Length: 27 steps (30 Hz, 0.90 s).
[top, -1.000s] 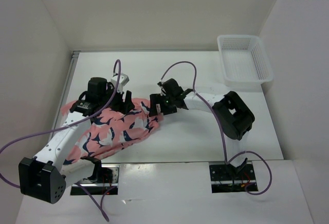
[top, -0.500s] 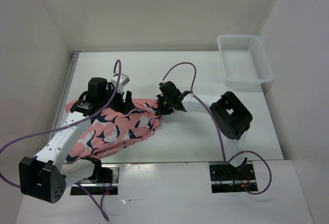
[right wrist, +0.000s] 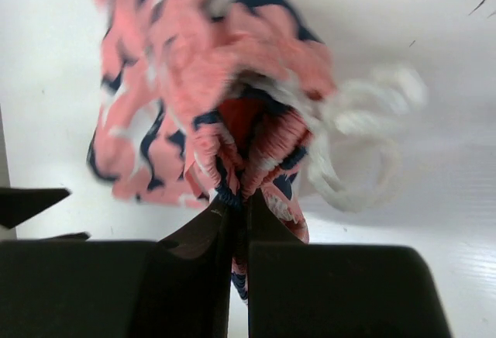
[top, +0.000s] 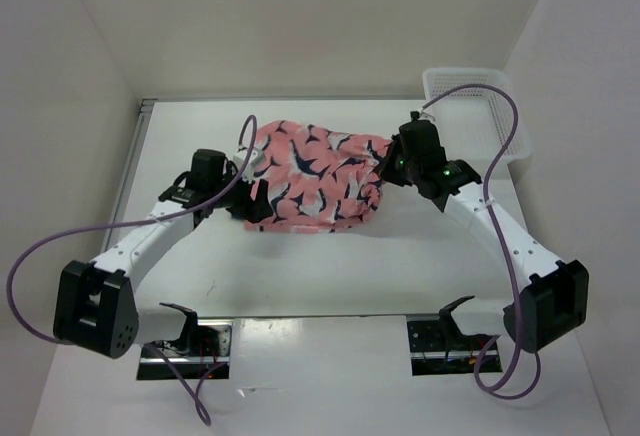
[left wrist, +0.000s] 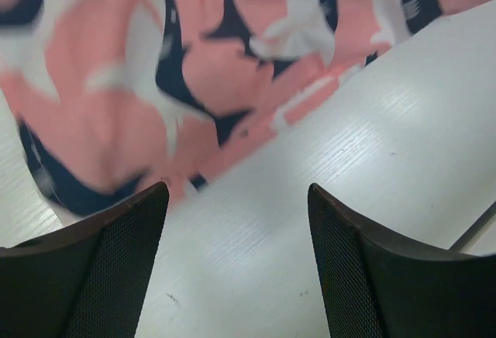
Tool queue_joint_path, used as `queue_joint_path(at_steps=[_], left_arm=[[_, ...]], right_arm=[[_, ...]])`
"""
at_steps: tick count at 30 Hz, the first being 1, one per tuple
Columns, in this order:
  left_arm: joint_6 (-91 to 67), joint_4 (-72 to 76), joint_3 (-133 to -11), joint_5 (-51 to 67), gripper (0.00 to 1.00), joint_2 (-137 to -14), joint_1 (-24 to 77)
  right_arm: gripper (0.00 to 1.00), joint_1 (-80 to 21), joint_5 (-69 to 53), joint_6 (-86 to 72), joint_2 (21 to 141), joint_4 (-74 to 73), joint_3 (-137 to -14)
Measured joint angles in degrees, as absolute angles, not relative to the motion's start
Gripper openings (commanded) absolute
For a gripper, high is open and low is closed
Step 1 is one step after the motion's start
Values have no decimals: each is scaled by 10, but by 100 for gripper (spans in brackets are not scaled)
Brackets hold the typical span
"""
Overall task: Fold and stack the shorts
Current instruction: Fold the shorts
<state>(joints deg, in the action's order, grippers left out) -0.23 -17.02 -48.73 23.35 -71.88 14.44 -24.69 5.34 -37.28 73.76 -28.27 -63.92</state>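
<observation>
Shorts [top: 315, 176] sit bunched on desk [top: 330, 266], centre-far, between both arms. Right jaws pinched tight on gathered edge. Left jaws gape wide, empty, just beside left side of cloth. Judgement: left needs opposite corner; then tension evenly and spread flat before folding.

The shorts [top: 315, 176] are soft, matt printed cloth, ribbed at the waistband. The table [top: 400, 261] is smooth, faintly scuffed white; the fingers [left wrist: 97, 276] are matt black, finely textured plastic.
</observation>
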Motion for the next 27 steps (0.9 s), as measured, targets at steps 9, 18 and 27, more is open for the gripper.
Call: queue_joint_path(at_steps=[9,18,27], left_arm=[[-3,-117,-502,211,80,-842,159],[-3,-62,-588,177,77,-890,144],[-3,-13,-655,167,75,-1057,145]], right_arm=[[0,-225,62,-349,743,-347,-664],[0,-217,56,-335,792,-356,-700],[0,-181,37,-317,793,-360,-710]])
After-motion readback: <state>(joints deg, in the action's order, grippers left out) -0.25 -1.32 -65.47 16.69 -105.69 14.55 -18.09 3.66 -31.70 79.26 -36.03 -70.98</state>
